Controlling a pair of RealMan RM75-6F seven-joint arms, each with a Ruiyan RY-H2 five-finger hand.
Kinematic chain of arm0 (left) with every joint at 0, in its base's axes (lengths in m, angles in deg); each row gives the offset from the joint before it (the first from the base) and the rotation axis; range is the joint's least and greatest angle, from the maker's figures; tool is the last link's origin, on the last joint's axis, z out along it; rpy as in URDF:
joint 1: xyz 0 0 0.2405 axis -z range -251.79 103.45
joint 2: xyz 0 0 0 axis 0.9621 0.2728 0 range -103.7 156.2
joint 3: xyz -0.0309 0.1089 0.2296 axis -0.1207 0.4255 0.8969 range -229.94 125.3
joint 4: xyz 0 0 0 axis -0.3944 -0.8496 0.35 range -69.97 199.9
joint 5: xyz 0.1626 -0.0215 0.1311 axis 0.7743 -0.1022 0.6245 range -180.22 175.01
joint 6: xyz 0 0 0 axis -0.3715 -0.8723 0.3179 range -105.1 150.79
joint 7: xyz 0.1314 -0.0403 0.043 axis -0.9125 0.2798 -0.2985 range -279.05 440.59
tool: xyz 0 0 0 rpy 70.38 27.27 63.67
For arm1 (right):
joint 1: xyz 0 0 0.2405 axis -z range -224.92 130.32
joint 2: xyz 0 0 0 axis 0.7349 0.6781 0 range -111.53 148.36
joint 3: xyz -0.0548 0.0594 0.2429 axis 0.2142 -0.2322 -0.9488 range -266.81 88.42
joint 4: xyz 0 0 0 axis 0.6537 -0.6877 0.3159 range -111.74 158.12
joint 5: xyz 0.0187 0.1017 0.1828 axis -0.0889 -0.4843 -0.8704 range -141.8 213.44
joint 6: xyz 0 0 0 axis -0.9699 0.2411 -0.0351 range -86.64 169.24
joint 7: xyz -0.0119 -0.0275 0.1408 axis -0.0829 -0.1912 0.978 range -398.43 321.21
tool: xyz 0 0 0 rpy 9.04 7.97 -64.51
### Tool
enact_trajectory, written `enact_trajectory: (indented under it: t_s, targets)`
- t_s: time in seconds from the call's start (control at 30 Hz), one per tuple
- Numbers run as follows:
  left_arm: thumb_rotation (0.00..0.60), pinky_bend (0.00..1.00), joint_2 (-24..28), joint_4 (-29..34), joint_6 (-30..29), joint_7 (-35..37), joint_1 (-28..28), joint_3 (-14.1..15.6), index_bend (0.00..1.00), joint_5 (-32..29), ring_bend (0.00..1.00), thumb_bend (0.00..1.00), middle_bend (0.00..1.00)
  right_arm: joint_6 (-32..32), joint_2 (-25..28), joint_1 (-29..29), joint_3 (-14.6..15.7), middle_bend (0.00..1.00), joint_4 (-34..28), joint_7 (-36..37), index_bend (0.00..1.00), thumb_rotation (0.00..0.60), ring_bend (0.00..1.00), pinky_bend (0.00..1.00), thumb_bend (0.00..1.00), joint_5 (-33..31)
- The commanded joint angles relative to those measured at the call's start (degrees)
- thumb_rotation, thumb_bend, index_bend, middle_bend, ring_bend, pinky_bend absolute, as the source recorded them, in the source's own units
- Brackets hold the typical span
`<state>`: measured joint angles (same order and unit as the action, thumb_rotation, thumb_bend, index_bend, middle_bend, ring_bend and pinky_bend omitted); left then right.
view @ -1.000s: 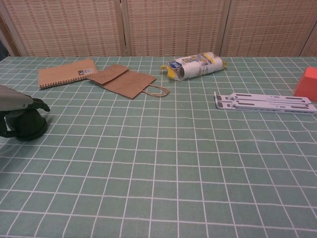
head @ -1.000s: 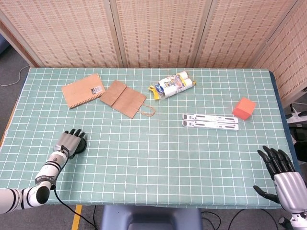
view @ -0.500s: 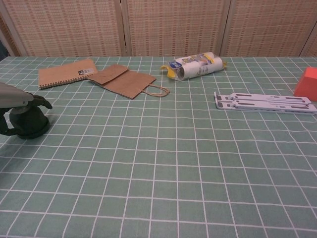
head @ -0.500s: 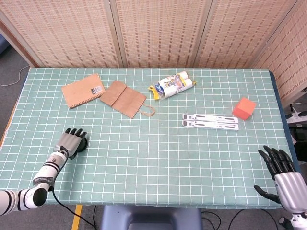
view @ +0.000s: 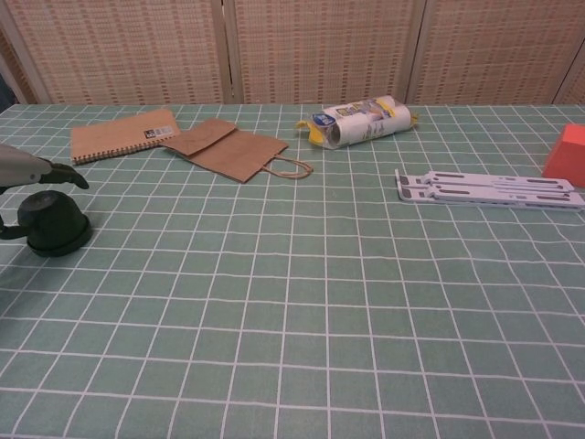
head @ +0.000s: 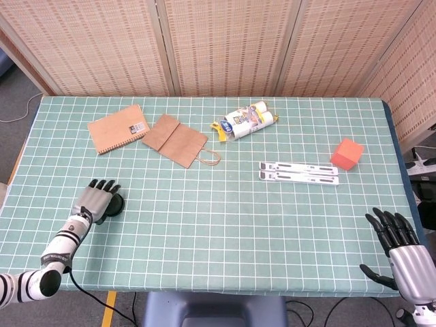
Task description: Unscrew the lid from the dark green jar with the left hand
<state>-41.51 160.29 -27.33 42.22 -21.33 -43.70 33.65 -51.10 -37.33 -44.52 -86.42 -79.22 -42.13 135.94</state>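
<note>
The dark green jar (view: 55, 225) stands upright near the table's left edge, its rounded lid on top. In the head view only a dark sliver of the jar (head: 116, 205) shows beside my left hand (head: 95, 201). In the chest view my left hand (view: 31, 171) hovers just above the lid with its fingers stretched out and lifted clear of it, and the thumb hangs low on the jar's left side. It holds nothing. My right hand (head: 400, 251) waits off the table's near right corner with fingers spread and empty.
Along the far side lie a brown notebook (head: 117, 127), a paper bag (head: 176, 140) and a wrapped roll pack (head: 246, 120). A white folded stand (head: 298, 173) and an orange block (head: 347, 154) sit at the right.
My left hand's fingers, which lay draped over the jar's lid, have lifted off it and the hand has drawn slightly left. The jar and right hand have stayed put.
</note>
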Motion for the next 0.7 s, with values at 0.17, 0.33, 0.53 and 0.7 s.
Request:
enact_trajectory:
  t_s: [0.17,0.33,0.53,0.7]
  targets:
    - [0.600,0.09,-1.4,-2.1,-2.4,-2.4,-1.3,0.8,0.09,0.5,0.00,0.41,0.02,-0.3,0.0,0.1,0.2,0.00,0.2,0.3,0.00,0.600,0.00,0.00,0.08,0.5]
    - [0.600,0.12,-2.3,-3.3,-2.9,-2.4,-2.0,0.3,0.20,1.8,0.00,0.40,0.11,-0.2,0.0,0.0,0.2,0.00,0.2,0.3,0.00,0.600,0.00,0.00,0.08,0.6]
    - [0.600,0.13,-2.7,-4.2,-1.9,-0.6,-2.8,-0.9,0.29,3.1,0.03,0.39,0.15,-0.4,-0.2,0.2,0.1,0.00,0.3,-0.2,0.00,0.600,0.00,0.00,0.08,0.5]
    - [0.600,0.15,-3.0,-5.1,-1.7,0.8,-3.6,-1.6,0.37,5.0,0.06,0.40,0.18,-0.2,-0.2,0.1,0.0,0.00,0.4,-0.2,0.00,0.600,0.00,0.00,0.08,0.2]
